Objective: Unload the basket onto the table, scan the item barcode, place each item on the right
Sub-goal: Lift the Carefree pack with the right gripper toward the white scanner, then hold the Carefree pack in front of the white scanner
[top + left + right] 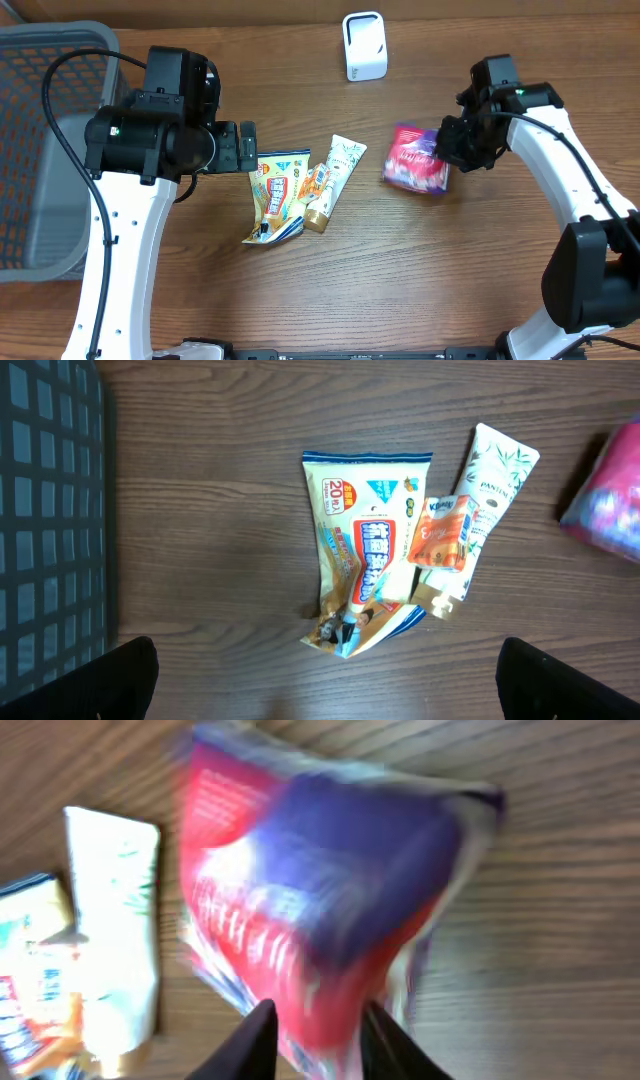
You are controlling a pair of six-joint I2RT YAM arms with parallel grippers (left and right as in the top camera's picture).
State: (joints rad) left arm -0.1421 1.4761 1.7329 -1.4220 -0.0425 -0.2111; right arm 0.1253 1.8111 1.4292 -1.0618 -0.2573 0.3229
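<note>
Overhead, a red-and-purple glossy snack pouch [415, 160] is in the air above the brown wooden table [450, 280] toward the right arm's side, well apart from the white boxy barcode scanner [364, 45] standing at the far edge. The right arm's fingers [255, 1040] straddle the pouch's near edge, as the right wrist view shows, though heavy blur there makes it impossible to tell whether they are clenched on the foil or merely bracketing it. The left arm's fingers [120, 680] are spread wide and grasp nothing, hovering over a small pile at mid-table: a blue-and-white printed wipes packet [275, 195], a white squeeze tube with green leaf print [340, 170] and a small orange sachet [316, 182] resting across the two. A grey plastic mesh basket [40, 150] sits at the left edge. By this evidence the task is in its opening stage: one item has been singled out, but no barcode faces the scanner. What appears left is securing the pouch, carrying it to the scanner and turning its code toward the window.
</note>
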